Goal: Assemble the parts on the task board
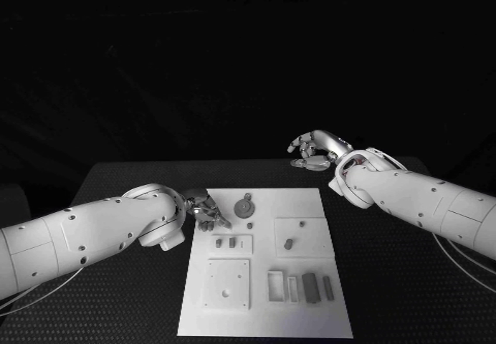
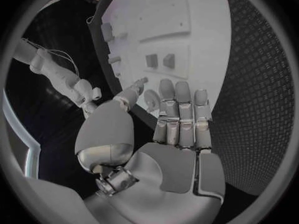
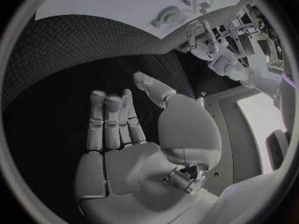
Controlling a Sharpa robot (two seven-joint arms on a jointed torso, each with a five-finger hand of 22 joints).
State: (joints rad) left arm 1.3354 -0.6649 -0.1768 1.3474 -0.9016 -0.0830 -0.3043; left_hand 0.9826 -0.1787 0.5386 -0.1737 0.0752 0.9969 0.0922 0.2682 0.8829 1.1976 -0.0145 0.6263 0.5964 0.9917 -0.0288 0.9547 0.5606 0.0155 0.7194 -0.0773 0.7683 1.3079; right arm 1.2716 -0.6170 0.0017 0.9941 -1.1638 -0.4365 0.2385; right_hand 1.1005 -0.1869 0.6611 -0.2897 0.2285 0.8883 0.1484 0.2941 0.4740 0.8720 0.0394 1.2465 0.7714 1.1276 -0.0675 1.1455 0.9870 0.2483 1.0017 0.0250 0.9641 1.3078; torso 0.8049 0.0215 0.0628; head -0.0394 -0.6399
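1. The white rectangular task board (image 1: pixel 266 301) lies flat in the middle of the black textured bench (image 1: pixel 393 287), long side running away from the robot, so both arms can reach it from either flank.
2. The small grey parts (image 1: pixel 308 287) lie on the board: a round disc-shaped piece (image 1: pixel 245 208) near the far end, short blocks in the middle, and longer bars (image 1: pixel 327 288) beside a rectangular frame near the close end. They look laid out loose, ready for picking; I judge assembly has barely begun.
3. The silver left hand (image 1: pixel 203 212) hovers at the board's left edge, near the disc, fingers bent and partly open, holding nothing; probably poised to reach for a part.
4. The silver right hand (image 1: pixel 315 150) hangs beyond the board's far right corner, well apart from the parts, fingers loosely spread and empty, seemingly kept clear.
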